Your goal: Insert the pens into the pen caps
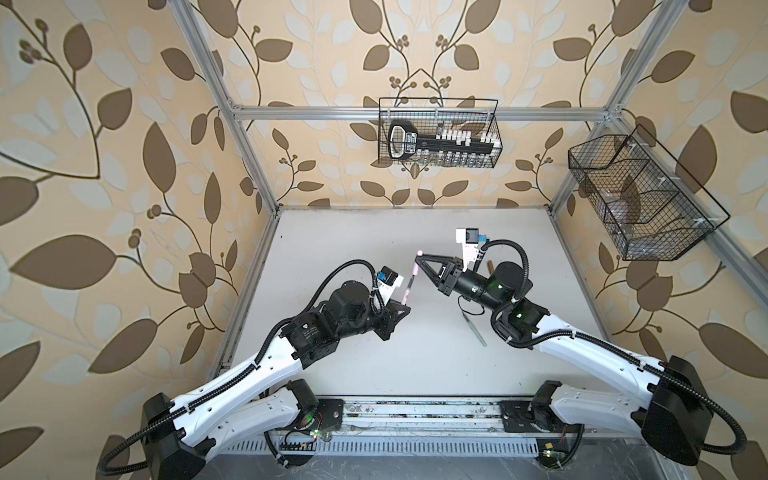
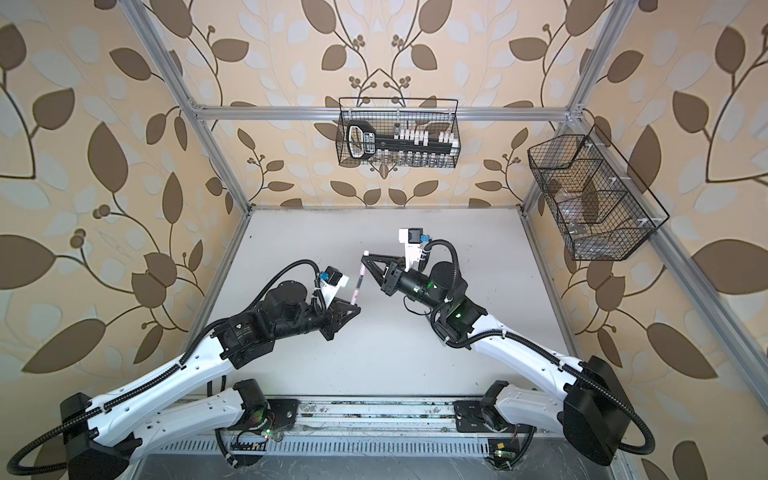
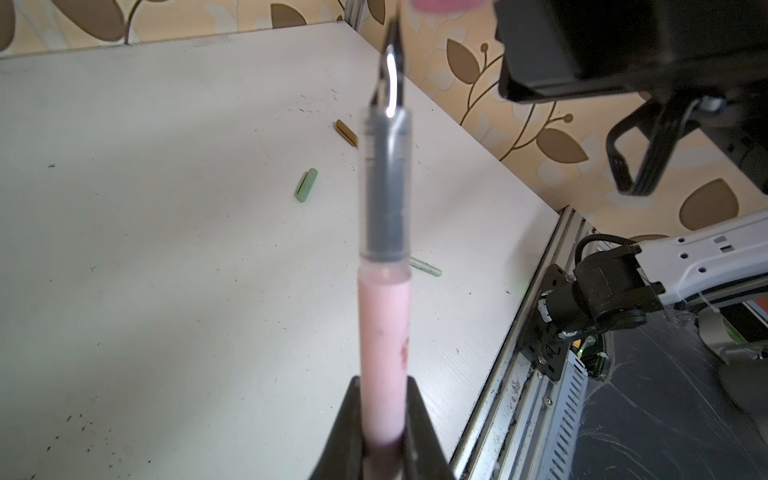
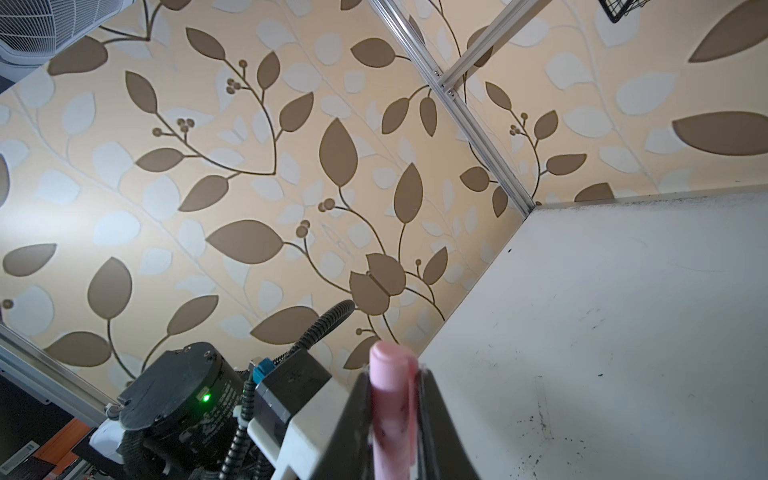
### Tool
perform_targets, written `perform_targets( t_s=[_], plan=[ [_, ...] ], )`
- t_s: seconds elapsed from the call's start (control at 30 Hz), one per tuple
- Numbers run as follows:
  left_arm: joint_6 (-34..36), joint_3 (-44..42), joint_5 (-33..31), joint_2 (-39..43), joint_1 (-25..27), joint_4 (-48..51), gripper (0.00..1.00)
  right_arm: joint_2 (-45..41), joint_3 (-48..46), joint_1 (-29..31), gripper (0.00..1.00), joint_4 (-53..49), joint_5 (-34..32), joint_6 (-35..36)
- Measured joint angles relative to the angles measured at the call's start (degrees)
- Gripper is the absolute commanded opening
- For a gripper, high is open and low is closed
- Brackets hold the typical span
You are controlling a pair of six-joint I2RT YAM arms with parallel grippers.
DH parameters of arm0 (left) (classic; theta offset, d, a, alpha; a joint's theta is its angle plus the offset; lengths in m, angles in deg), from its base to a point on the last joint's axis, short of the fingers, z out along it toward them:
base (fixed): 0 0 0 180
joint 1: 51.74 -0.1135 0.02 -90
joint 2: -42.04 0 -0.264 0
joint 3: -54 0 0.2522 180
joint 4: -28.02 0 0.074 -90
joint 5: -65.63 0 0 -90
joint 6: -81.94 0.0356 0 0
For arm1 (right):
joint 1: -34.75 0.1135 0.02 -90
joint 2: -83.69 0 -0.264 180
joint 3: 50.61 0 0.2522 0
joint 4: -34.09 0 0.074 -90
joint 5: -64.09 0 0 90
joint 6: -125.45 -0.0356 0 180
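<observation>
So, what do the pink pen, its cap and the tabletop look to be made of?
The pink pen looks like matte pastel plastic, with a clear glossy sleeve over a dark section; its nib glints like metal. The pink cap seems to be the same matte plastic. The tabletop is white board with faint grain, perhaps laminate, scuffed and speckled.

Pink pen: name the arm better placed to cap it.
Left, likely: the left gripper holds the pink pen, tip aimed at the pink cap gripped by the right gripper.
</observation>
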Motion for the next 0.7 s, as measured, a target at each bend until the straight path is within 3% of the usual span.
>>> perform_targets(
  t_s=[0.7],
  plan=[
    [1.6,-2.8,-3.5,1.7,0.0,-5.9,0.12,-0.1,-0.6,1.2,0.17,1.7,-0.2,-0.5]
  ],
)
